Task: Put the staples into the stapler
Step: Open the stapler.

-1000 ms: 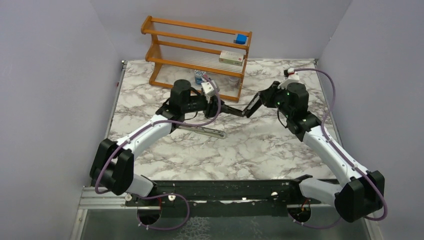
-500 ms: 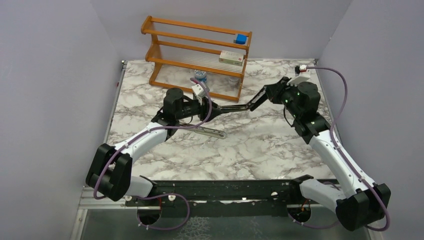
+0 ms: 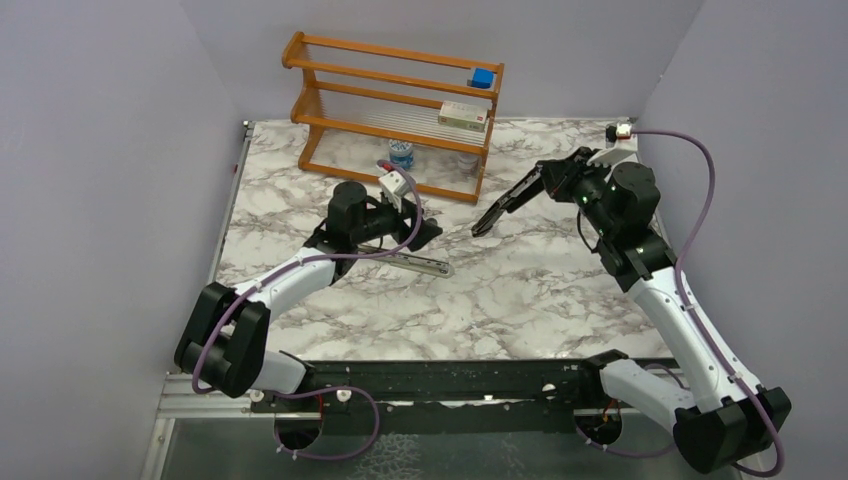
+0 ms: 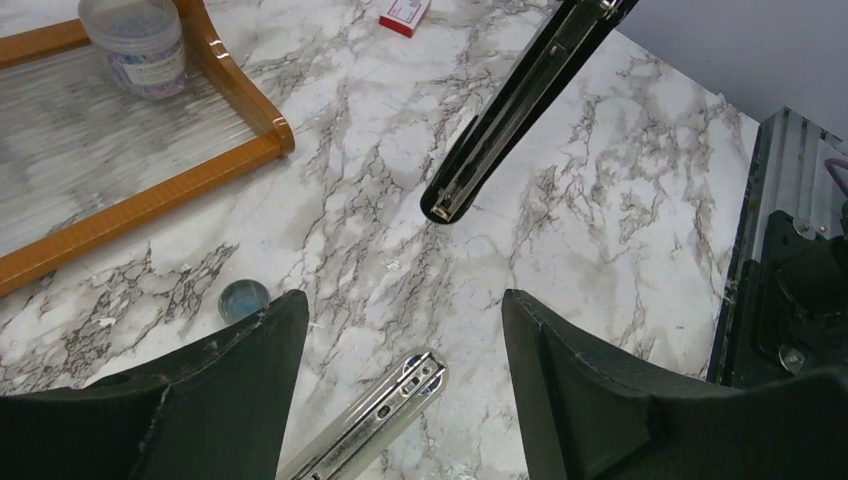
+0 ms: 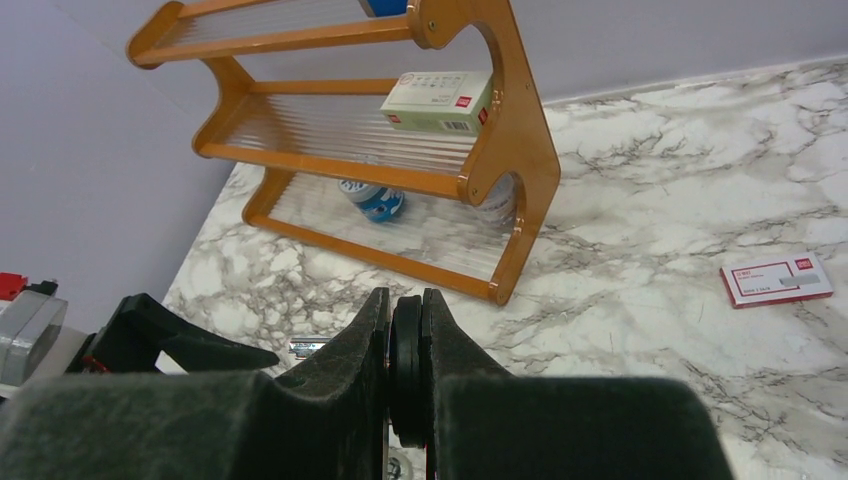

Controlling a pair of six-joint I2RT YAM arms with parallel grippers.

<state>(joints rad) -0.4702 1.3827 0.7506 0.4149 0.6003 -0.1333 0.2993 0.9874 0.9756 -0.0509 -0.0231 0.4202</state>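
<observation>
Clamped tight in the right gripper (image 3: 538,182): one end of the stapler's black bar (image 3: 500,208), held tilted in the air, well clear of the marble table (image 3: 520,300). Spread wide and empty at the left gripper (image 4: 403,305), hovering well above the silver channel (image 3: 412,263), which lies flat on the marble, apart from the bar. Farther out, on the marble beyond the bar and to the side of the wooden rack (image 3: 400,110), a small red-and-white box (image 4: 405,12). No loose staples to be made out in any view.

Judged to be at the opening stage, with the stapler hinged open and nothing loaded yet. Next, most likely, taking hold of the bar's free end again with the left gripper. Calls for a fine pinch from the free left gripper, a level approach to the bar's free end, and a steady hold on the bar meanwhile.

Against a second ago, no longer sharing the bar between both grippers. Let go by the left, now drawn back over the channel. Carried up and away to the right by the right gripper alone.
</observation>
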